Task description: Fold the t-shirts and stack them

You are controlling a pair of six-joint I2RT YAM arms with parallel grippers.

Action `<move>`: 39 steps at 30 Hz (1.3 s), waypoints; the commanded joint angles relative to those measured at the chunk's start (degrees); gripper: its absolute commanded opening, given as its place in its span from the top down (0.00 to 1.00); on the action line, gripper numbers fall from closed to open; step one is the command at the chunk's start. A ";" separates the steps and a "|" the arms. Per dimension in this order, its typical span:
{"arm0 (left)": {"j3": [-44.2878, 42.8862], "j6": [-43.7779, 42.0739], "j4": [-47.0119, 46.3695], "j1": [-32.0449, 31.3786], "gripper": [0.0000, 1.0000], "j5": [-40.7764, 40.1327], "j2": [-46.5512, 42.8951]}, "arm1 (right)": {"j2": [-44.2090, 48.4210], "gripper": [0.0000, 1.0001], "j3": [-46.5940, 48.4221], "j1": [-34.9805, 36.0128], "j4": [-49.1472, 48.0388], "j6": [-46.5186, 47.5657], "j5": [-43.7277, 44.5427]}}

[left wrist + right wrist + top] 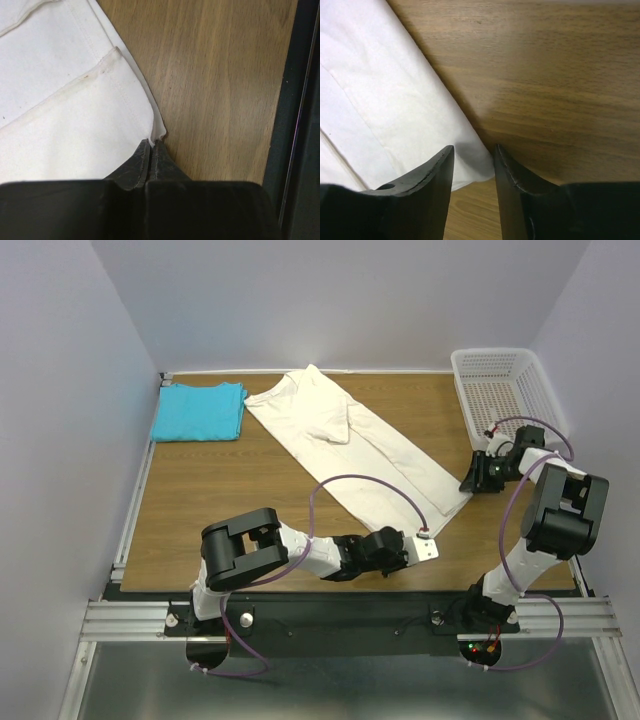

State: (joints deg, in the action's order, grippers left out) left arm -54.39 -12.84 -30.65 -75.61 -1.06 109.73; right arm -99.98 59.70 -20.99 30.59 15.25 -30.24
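Camera up top first: the cream-white t-shirt (350, 440) is folded into a long strip, lying diagonally on the table (220, 510) from far-middle down to near-right. The turquoise t-shirt (198, 411) is folded in the far-left corner, well apart from it, and the mesh basket (492, 352) stands far right. Both my arms are at the strip's near end. My left gripper (428, 548) is on the near corner and my right gripper (468, 484) on the outer corner, so I've got one on each side of that short edge.

Left wrist cam: my fingers are clenched tight, with the very corner of the hem pinched between the tips. The rest of the shirt (75, 115) runs up and to the left of them, bare wood to the right.

Right wrist cam: my jaws are apart here, straddling the other corner. There's cloth (385, 100) in the gap and off to the left, but I'm not clamped on it.

My guess for what's coming is to lift this end and carry it along the long axis towards the collar end, far and to the left. The right side has to bite before that works, or the edge will go skewed.
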 commanded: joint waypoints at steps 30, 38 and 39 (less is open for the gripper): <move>0.34 2.91 0.42 0.20 1.00 2.64 -9.18 | 11.39 0.99 2.70 -0.19 8.43 4.53 -5.71; 2.36 5.89 -0.37 2.22 1.00 4.57 -14.53 | 14.47 0.99 6.03 -0.19 10.10 0.41 -11.23; 2.97 7.12 -0.63 2.75 1.00 4.92 -15.16 | 14.21 0.99 6.56 -0.19 10.28 -0.21 -12.03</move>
State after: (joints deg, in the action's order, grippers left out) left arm -52.73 -8.93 -28.47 -74.32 1.63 100.20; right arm -87.74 61.91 -20.99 40.36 17.43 -37.60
